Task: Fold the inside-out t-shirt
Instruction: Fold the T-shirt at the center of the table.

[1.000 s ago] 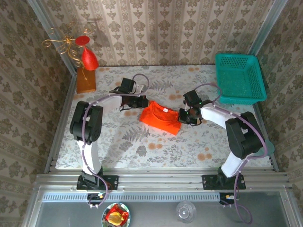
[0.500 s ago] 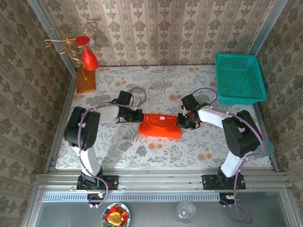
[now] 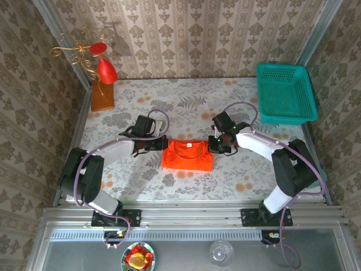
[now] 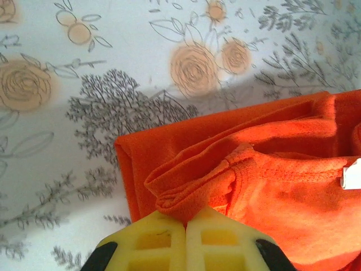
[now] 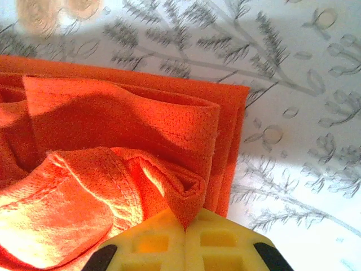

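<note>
Shirt: the inside-out t-shirt (image 3: 187,157) is lying as a compact orange rectangle on the middle of the tabletop (image 3: 186,107), between the two arms.
Left end effector: the left end effector (image 4: 185,227) is pinching a bunched fold at the shirt's left edge, its pads pressed together on the cloth.
Right end effector: the right end effector (image 5: 185,227) is clamping a rolled fold at the shirt's right edge.
Step in hand: judging by the stacked layers, both arms are laying a top fold onto the pile.
Doing it well: both sides should be travelling level, pulling gently outward to smooth the bunching, and lowering until the edges are lining up before letting go.
Risk: letting go while the cloth is lifted is likely to leave puckered corners.
</note>
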Motion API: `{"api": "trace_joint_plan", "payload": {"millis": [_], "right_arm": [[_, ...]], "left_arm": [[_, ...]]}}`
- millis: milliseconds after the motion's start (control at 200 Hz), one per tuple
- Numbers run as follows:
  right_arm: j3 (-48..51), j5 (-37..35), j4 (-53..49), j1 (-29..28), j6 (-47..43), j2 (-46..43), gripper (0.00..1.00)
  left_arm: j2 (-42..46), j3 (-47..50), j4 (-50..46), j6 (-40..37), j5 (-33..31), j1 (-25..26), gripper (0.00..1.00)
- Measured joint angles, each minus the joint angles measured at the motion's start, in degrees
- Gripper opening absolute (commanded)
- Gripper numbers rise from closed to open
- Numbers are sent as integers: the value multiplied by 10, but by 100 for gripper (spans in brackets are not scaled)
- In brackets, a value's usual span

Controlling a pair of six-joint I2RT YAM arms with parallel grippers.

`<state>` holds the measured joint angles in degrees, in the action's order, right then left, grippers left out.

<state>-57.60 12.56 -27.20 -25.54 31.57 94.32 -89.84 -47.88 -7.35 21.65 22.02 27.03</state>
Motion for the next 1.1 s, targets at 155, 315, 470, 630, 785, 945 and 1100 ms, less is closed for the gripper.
{"api": "trace_joint_plan", "payload": {"millis": [155,315,470,630,785,945,1100], "right_arm": [[0,-3,32,23,5,63,0],[-2,0,59,29,6,71,0],[-2,-2,63,29,6,71,0],[-2,-3,55,29,6,59,0],[-7,-4,34,27,6,23,0],[-26,-15,35,31,6,22,0],[-51,-36,47,41,6,81,4]], "left_arm": [[-87,-31,34,12,-9,-1,1],[-129,-46,69,29,-4,-14,3],[-135,-48,83,39,-9,-16,6],[-97,-29,76,41,-24,-16,6],[-30,-24,70,40,-34,-15,5],[-24,-29,81,34,-45,-16,5],[-108,-70,82,23,-47,-16,19]]}}
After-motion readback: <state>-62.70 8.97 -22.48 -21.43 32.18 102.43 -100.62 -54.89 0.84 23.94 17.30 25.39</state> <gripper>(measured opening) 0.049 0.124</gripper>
